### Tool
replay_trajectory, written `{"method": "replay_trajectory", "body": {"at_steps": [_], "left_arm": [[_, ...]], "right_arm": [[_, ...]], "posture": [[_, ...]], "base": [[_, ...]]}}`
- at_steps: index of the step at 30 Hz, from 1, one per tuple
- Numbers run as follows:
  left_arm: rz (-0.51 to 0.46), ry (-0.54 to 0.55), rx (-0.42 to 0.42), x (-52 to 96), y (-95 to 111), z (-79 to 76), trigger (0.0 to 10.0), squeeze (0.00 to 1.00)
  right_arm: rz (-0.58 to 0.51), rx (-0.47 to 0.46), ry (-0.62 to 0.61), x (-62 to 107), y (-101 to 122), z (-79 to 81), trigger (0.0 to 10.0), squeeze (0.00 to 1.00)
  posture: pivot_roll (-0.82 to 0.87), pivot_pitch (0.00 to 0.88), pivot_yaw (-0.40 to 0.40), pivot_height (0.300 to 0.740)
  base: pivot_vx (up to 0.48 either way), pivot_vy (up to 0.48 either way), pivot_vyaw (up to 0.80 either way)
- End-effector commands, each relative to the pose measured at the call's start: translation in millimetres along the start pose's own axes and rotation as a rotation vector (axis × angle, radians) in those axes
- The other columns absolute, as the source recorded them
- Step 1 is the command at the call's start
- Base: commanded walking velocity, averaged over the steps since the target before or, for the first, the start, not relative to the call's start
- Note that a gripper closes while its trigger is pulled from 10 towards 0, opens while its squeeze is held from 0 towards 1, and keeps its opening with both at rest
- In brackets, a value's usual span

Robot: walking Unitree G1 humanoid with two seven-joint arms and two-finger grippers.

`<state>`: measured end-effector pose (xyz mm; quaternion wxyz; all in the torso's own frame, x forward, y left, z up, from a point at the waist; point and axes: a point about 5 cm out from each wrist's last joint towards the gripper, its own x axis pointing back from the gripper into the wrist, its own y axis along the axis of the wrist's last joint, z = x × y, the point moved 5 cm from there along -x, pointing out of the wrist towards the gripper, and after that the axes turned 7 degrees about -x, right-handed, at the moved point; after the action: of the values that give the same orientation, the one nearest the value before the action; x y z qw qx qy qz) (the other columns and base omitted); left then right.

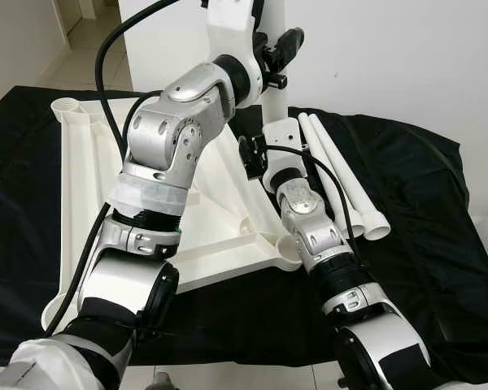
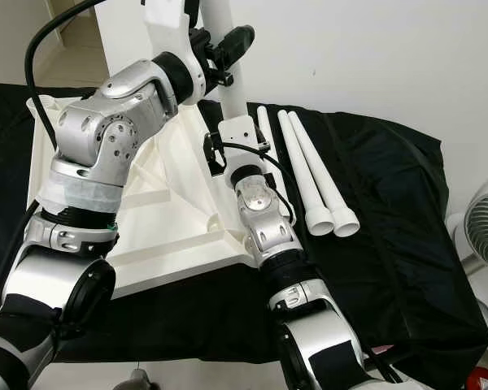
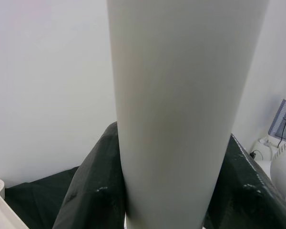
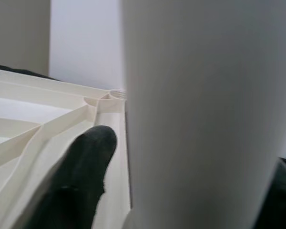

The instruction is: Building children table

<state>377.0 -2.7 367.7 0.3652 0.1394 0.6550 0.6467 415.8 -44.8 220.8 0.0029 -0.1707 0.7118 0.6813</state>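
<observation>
the white table leg stands upright, long axis vertical, by the near right corner of the upturned white tabletop on the black cloth. the left gripper clamps it high up; the right gripper grips it low, fingers closed against it, apparently just above the corner socket. seating the leg likely calls for a straight push down. three spare legs lie flat just right.

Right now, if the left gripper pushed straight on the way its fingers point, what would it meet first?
The upright white table leg: the left gripper already sits around it. Past the leg, the line seems to run on to the white wall, though depth is hard to judge.
</observation>
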Motion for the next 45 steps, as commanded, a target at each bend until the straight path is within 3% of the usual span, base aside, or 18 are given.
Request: {"method": "replay_trajectory", "body": {"at_steps": [1, 2, 13, 14, 15, 16, 23, 24, 25, 34, 35, 36, 45], "left_arm": [[-0.029, -0.063, -0.001, -5.5, 9, -18.4, 10.0, 0.0], [-0.03, -0.064, -0.002, -5.7, 9, -18.8, 10.0, 0.0], [-0.032, -0.072, -0.008, -6.1, 8, -25.4, 10.0, 0.0], [-0.032, -0.074, -0.011, -6.1, 8, -26.2, 10.0, 0.0], [-0.032, -0.074, -0.011, -6.1, 8, -26.2, 10.0, 0.0], [-0.033, -0.079, -0.015, -6.1, 8, -27.9, 10.0, 0.0], [-0.04, -0.088, -0.023, -6.3, 9, -31.2, 10.0, 0.0], [-0.047, -0.098, -0.015, -6.3, 9, -32.0, 10.0, 0.69], [-0.05, -0.114, -0.005, -6.1, 9, -34.0, 10.0, 1.0], [-0.08, -0.162, 0.05, -1.4, 12, -39.4, 10.0, 1.0], [-0.089, -0.165, 0.062, 0.2, 13, -39.7, 10.0, 0.09], [-0.109, -0.155, 0.093, 4.2, 14, -37.3, 10.0, 0.0], [-0.116, -0.086, 0.149, 20.8, 7, -15.1, 10.0, 0.0]], "right_arm": [[-0.026, -0.002, 0.004, -3.9, 7, 2.2, 4.0, 0.0], [-0.028, -0.001, 0.001, -4.3, 8, 2.1, 0.0, 0.0], [-0.043, 0.017, -0.016, -6.5, 12, -0.8, 0.0, 0.0], [-0.042, 0.015, -0.016, -6.6, 12, -0.5, 2.4, 0.0], [-0.042, 0.015, -0.016, -6.6, 12, -0.5, 2.4, 0.0], [-0.041, 0.008, -0.016, -6.6, 12, 0.1, 10.0, 0.0], [-0.042, -0.002, -0.021, -7.0, 11, 0.8, 10.0, 0.0], [-0.04, -0.01, -0.026, -7.0, 11, 0.2, 10.0, 0.0], [-0.04, -0.016, -0.031, -7.1, 11, -0.5, 10.0, 0.0], [-0.044, -0.054, -0.074, -6.4, 11, -8.9, 10.0, 0.0], [-0.042, -0.065, -0.084, -6.2, 10, -11.1, 10.0, 0.0], [-0.04, -0.085, -0.1, -5.8, 10, -15.2, 10.0, 0.0], [-0.03, -0.127, -0.142, -2.0, 6, -29.0, 10.0, 0.0]], "posture": [[0.06, 0.0, -0.067, 0.74], [0.06, 0.0, -0.069, 0.74], [0.06, 0.0, -0.069, 0.74], [0.06, 0.0, -0.069, 0.74], [0.06, 0.0, -0.069, 0.74], [0.06, 0.0, -0.069, 0.74], [0.06, 0.0, -0.067, 0.74], [0.06, 0.0, -0.067, 0.74], [0.06, 0.0, -0.068, 0.74], [0.06, 0.0, -0.069, 0.74], [0.06, 0.0, -0.069, 0.74], [0.06, 0.0, -0.067, 0.74], [0.07, 0.0, -0.065, 0.74]], "base": [[0.0, 0.0, 0.0], [0.0, 0.0, 0.0], [0.0, 0.0, 0.0], [0.0, 0.0, 0.0], [0.0, 0.0, 0.0], [0.0, 0.0, 0.0], [0.0, 0.0, 0.0], [0.0, 0.0, 0.0], [0.0, 0.0, 0.0], [0.0, 0.0, 0.0], [0.0, 0.0, 0.0], [0.0, 0.0, 0.0], [0.0, 0.0, 0.0]]}}
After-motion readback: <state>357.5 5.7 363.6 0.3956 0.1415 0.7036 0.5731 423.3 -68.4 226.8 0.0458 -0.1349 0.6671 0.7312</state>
